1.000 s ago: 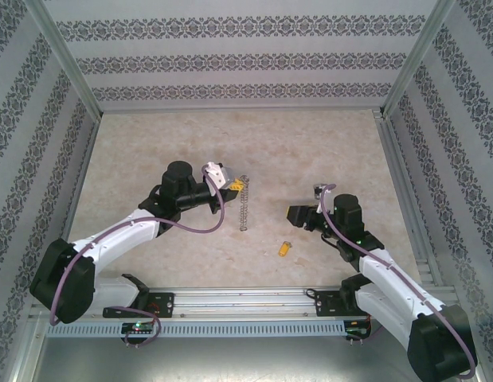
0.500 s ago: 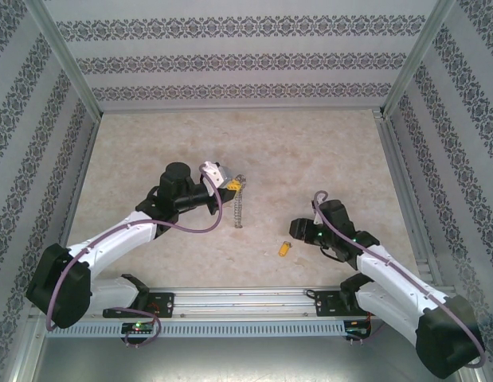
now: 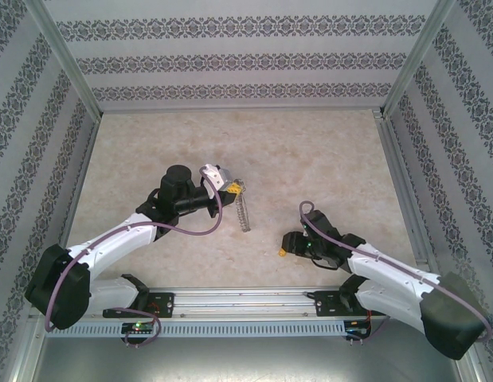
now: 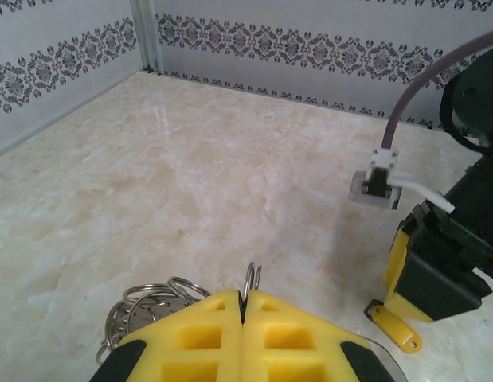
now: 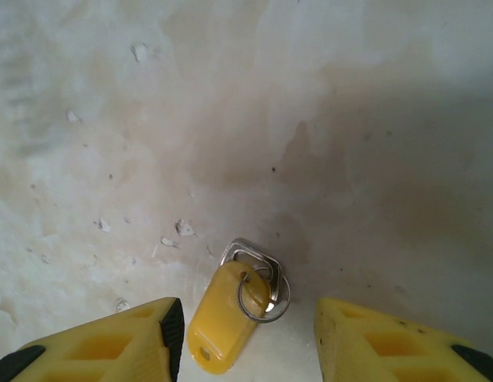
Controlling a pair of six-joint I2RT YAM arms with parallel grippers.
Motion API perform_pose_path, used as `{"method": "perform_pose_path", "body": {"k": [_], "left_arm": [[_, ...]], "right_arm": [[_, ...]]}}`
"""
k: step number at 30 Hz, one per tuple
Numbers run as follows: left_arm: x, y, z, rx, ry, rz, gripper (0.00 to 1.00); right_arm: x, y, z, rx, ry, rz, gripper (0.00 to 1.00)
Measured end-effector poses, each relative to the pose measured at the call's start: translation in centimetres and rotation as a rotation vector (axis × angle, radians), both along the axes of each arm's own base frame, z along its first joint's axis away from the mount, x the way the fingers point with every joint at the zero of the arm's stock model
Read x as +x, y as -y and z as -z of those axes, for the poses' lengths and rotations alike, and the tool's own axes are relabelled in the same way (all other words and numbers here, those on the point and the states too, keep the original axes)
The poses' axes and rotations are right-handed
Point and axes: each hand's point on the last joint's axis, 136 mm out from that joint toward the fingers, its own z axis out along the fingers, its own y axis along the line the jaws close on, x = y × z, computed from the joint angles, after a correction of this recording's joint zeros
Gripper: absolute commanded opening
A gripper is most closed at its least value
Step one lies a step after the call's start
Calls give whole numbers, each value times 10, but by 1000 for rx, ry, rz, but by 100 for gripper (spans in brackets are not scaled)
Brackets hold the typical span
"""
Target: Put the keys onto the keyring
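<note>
Where marble-patterned table [image 3: 310,151] is ringed by patterned walls [image 3: 230,60], left gripper [image 4: 243,309] is clenched on keyring [image 4: 252,278], thin wire pinched between yellow fingers [image 4: 198,334]. Right gripper [image 5: 246,322] is held spread, set astride key [image 5: 226,318]. Key is laid flat on table, untouched between fingers, small ring [image 5: 262,294] attached at its end.
</note>
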Motion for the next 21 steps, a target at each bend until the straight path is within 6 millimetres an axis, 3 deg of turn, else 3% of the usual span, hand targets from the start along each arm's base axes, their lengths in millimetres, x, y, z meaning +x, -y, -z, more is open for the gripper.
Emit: {"method": "perform_pose_path", "body": {"k": [13,21], "left_arm": [[-2,2,0,-1,-3,5,0],[-1,1,0,0,-1,-2,0]], "right_arm": [[8,-8,6,-55,-48,-7,44],[34,-34,-22,23,48,-30,42]]}}
